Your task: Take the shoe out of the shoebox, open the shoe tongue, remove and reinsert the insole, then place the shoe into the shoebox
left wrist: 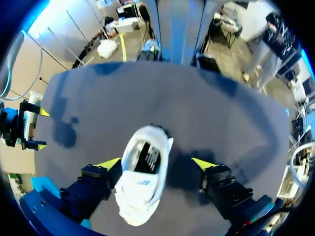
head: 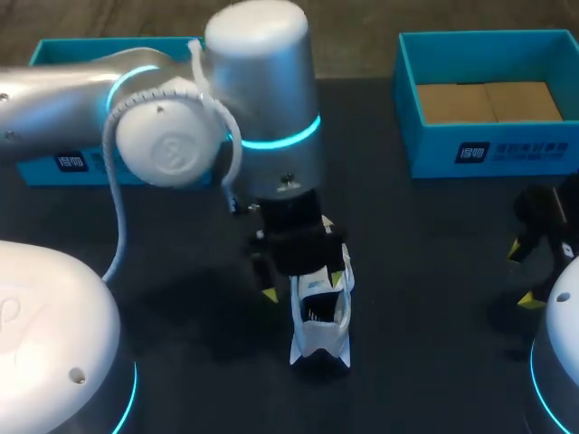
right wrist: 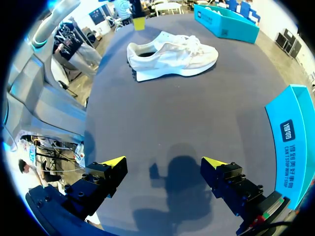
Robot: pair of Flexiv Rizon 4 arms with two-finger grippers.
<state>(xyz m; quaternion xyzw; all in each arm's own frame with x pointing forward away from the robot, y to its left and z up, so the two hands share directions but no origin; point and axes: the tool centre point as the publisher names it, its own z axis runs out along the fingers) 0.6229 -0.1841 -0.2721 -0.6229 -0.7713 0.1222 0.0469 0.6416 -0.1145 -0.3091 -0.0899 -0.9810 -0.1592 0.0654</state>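
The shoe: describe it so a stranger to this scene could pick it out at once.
On the dark table, the left arm extends to the middle. Below its open jaws lies the shoe. It is white and laced, unlike the teal shoebox at the far right.

Readable dark label (head: pixel 488 152) on shoebox (head: pixel 543 146)
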